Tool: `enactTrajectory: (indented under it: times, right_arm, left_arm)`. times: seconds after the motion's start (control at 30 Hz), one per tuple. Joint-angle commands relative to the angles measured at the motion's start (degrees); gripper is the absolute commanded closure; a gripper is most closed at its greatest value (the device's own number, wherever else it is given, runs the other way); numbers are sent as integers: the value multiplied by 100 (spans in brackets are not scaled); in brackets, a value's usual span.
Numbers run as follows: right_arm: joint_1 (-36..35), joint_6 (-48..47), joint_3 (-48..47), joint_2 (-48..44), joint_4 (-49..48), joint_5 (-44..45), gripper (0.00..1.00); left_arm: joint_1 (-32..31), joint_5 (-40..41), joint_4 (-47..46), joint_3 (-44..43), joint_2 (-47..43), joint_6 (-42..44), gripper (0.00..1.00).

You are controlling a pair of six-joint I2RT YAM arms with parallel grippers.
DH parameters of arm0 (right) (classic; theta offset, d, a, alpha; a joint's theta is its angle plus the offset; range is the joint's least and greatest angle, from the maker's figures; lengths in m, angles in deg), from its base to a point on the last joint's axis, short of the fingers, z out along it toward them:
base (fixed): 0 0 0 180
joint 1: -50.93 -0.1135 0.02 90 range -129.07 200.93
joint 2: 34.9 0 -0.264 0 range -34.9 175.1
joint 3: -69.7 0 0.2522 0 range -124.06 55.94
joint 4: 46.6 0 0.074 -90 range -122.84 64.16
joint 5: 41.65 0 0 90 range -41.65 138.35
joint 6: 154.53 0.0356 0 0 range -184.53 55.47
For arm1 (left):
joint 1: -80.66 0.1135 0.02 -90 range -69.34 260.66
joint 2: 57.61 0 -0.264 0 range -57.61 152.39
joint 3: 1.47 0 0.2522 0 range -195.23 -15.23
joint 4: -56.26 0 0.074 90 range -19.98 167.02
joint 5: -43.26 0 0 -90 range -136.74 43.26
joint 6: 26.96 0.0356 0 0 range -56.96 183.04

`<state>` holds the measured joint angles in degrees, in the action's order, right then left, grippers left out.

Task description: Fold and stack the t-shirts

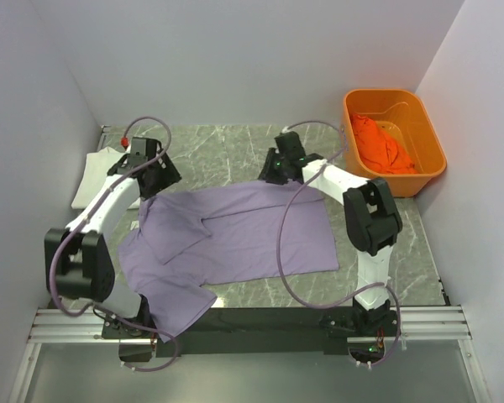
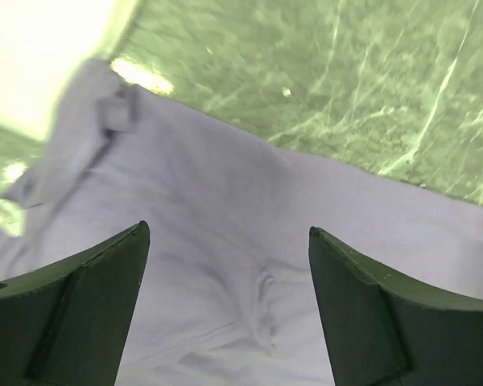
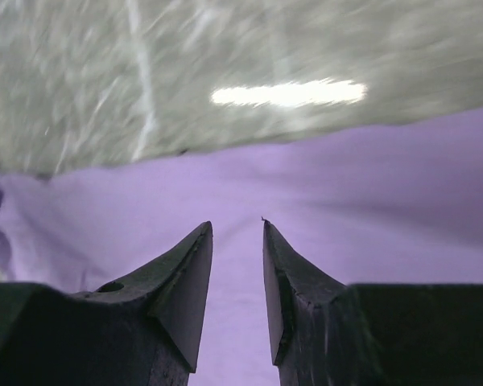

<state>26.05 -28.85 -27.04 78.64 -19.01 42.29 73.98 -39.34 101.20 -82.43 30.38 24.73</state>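
The lavender t-shirt (image 1: 244, 235) lies spread across the middle of the table, with its far sleeve and far side folded in over the body. My left gripper (image 1: 157, 183) hovers over the shirt's far left corner. Its jaws stand wide open in the left wrist view (image 2: 225, 229), and only wrinkled lavender cloth (image 2: 225, 185) shows below them. My right gripper (image 1: 275, 174) is at the shirt's far edge near the middle. A narrow gap shows between its fingers (image 3: 237, 223), with flat lavender cloth (image 3: 346, 185) under them and nothing pinched. The white t-shirt (image 1: 97, 172) lies at the far left. The orange t-shirt (image 1: 380, 144) sits crumpled in the tub.
The orange plastic tub (image 1: 428, 134) stands at the far right corner. Grey marble tabletop (image 1: 227, 147) shows behind the lavender shirt. White walls close in the left, back and right sides. The arm bases and a metal rail run along the near edge.
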Motion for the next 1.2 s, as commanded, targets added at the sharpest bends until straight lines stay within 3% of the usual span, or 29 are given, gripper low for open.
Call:
enactTrajectory:
  times: [0.0,0.13,0.37,0.9,1.17]
  right_arm:
    - [-166,149,-306,282,-3,-272,61]
    - [-210,229,-411,660,32,-343,61]
    - [-43,88,-746,1030,1033,334,60]
    - [1108,88,-658,758,1632,985,60]
    - [1293,211,-650,679,1502,1064,59]
  left_arm:
    - [17,560,-218,277,-483,218,14]
    - [17,929,-261,505,-782,323,10]
    - [35,1202,-349,699,-932,403,10]
    - [255,1010,-340,682,-555,499,12]
    - [342,606,-296,401,-124,359,16]
